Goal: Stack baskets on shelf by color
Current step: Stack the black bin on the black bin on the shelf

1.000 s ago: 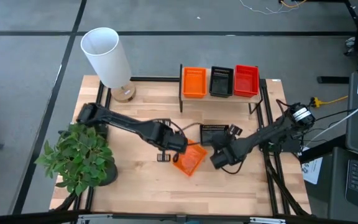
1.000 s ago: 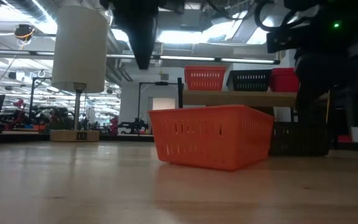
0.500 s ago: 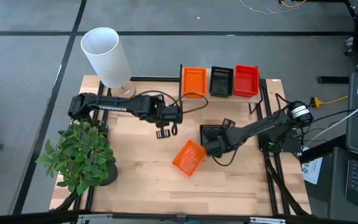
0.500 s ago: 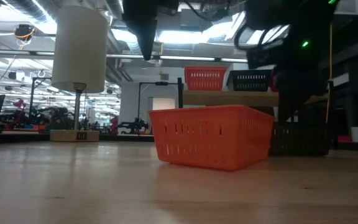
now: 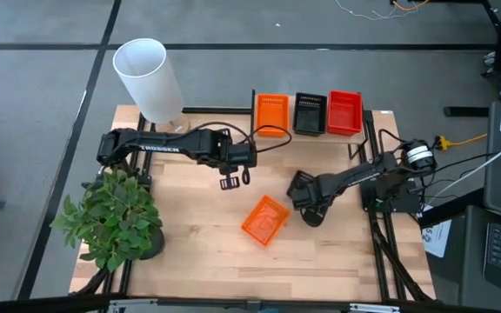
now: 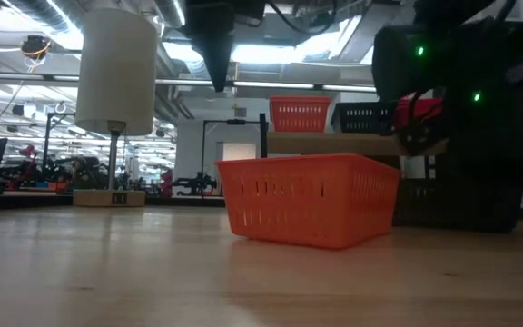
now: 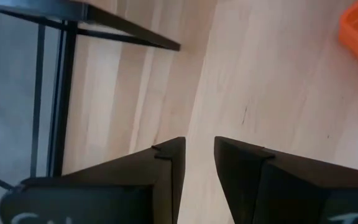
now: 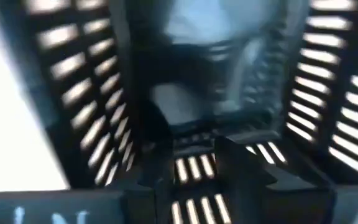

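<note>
Looking down from the high view, the shelf (image 5: 381, 117) at the far edge carries 3 baskets (image 5: 310, 114), while 1 orange basket (image 5: 264, 219) lies skewed mid-table, nearer the right gripper (image 5: 300, 193) than the left gripper (image 5: 230, 182), whose arm reads TROSSEN. Its wrist view shows 2 empty fingers (image 7: 168, 163) slightly apart. Black mesh fills the right wrist view, though whether its fingers clamp a black basket (image 8: 328, 99) is unclear.

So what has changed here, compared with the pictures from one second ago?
The left gripper drew back from the orange basket and now hovers empty, jaws open. The right gripper came down at the black basket; whether it grips the basket is unclear. The orange basket and the three shelf baskets stayed put.
</note>
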`<state>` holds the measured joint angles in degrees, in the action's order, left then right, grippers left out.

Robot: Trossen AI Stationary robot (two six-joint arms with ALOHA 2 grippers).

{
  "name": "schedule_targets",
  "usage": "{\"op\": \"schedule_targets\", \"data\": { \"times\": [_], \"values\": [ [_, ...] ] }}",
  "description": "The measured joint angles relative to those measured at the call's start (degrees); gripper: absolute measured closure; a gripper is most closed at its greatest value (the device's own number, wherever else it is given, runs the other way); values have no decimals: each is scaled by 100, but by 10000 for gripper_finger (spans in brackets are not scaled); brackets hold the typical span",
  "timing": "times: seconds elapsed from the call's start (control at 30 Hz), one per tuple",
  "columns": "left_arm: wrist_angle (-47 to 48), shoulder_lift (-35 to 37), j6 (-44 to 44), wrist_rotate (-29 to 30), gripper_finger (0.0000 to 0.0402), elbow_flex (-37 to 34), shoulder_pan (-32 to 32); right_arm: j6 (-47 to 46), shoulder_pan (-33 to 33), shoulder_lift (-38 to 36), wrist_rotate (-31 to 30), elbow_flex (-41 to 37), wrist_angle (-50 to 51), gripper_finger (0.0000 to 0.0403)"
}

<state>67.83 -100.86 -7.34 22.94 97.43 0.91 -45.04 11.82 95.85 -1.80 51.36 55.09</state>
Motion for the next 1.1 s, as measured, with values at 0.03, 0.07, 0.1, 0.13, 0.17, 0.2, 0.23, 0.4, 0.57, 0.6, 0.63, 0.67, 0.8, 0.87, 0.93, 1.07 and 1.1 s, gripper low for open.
{"op": "schedule_targets", "data": {
  "times": [0.03,0.07,0.1,0.13,0.17,0.2,0.23,0.4,0.57,0.6,0.63,0.67,0.8,0.87,0.93,1.07,1.1],
  "values": [
    [-53,0,18,0,324,0,0,-175,68,0,223,56,-4,286],
    [-112,0,22,-1,324,0,0,-355,138,0,435,120,-12,286],
    [-168,0,25,0,324,0,0,-509,215,0,587,190,-16,286],
    [-211,0,25,0,324,0,0,-600,289,0,685,261,-15,286],
    [-232,0,25,0,324,0,0,-611,368,0,717,349,-22,286],
    [-234,0,25,0,324,0,0,-584,445,0,720,446,-48,286],
    [-234,0,25,-4,324,0,0,-541,515,0,685,554,-66,286],
    [-234,0,24,-2,324,0,-7,99,799,0,68,1257,-23,286],
    [-234,0,-6,0,324,0,-60,912,1012,0,-629,1995,812,286],
    [-234,0,-23,-2,324,0,-75,1067,1064,-1,-679,2095,1054,286],
    [-232,0,-73,-4,324,0,-98,1222,1134,-2,-661,2160,1267,286],
    [-230,0,-114,-4,324,0,-129,1363,1214,-2,-621,2187,1425,286],
    [-195,0,-142,-4,324,0,-260,1632,1595,-2,-454,2088,1499,286],
    [-195,0,-146,-4,324,0,-318,1712,1806,-2,-423,1973,1440,286],
    [-195,0,-148,-7,324,0,-352,1828,1982,-2,-511,1853,1290,286],
    [-195,0,-188,-4,324,0,-374,1989,2201,-2,-597,1584,912,286],
    [-195,0,-229,-5,324,0,-374,2013,2227,-2,-610,1498,800,286]
  ]
}}
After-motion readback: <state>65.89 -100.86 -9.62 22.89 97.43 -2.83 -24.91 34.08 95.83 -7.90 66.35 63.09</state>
